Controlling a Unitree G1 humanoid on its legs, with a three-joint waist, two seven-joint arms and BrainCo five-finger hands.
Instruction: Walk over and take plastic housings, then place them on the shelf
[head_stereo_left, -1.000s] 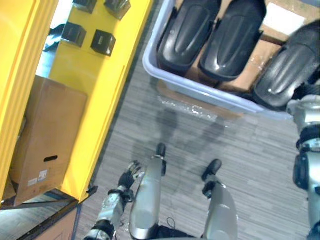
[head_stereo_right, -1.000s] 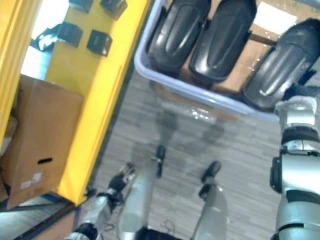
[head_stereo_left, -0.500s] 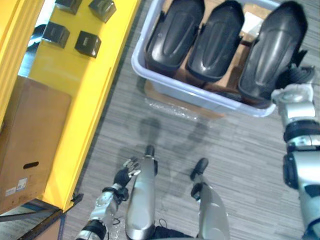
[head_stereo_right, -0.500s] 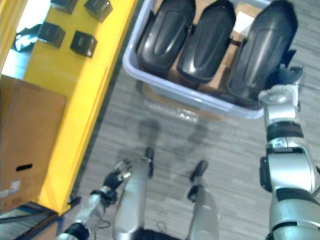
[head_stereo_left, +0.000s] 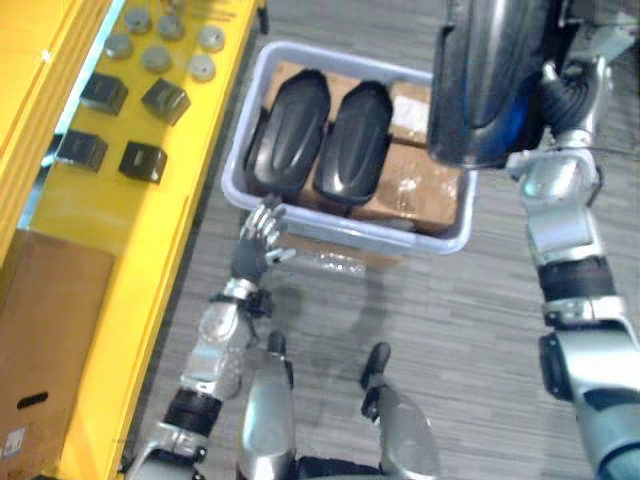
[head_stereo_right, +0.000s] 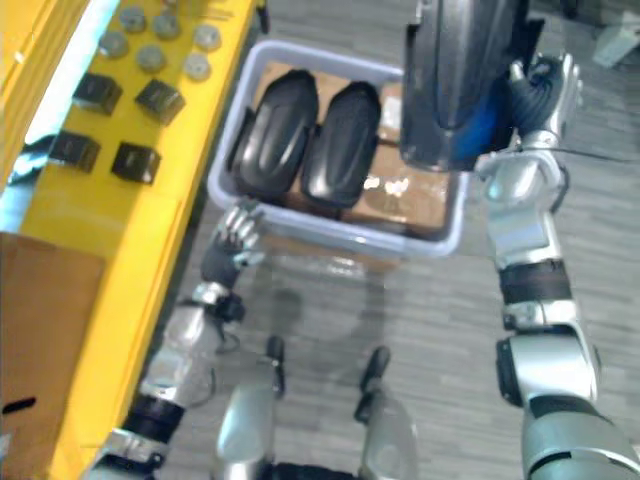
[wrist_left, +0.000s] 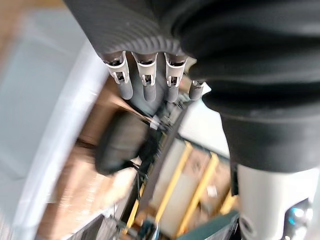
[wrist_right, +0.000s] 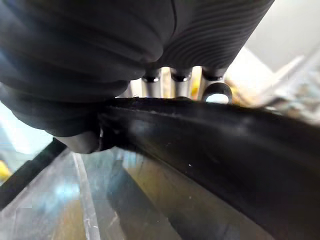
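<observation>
Housing (head_stereo_left: 490, 80) lifted out of bin (head_stereo_left: 400, 232), now upper right; right hand (head_stereo_right: 535, 90) clamped on its edge for carry. Left hand (head_stereo_left: 255, 245) raised to bin rim, fingers apart, likely ready to support.

A grey fine-striped carpet floor (head_stereo_left: 470, 330) runs alongside a bright yellow metal shelf (head_stereo_left: 130, 230) on the left. A brown cardboard box (head_stereo_left: 40, 340) shows at the shelf's near end.

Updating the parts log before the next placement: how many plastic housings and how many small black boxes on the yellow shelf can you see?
Plastic housings: 3, two in the bin, one held by the right hand.
Small black boxes: 4, on the yellow shelf.
Total: 7.
</observation>
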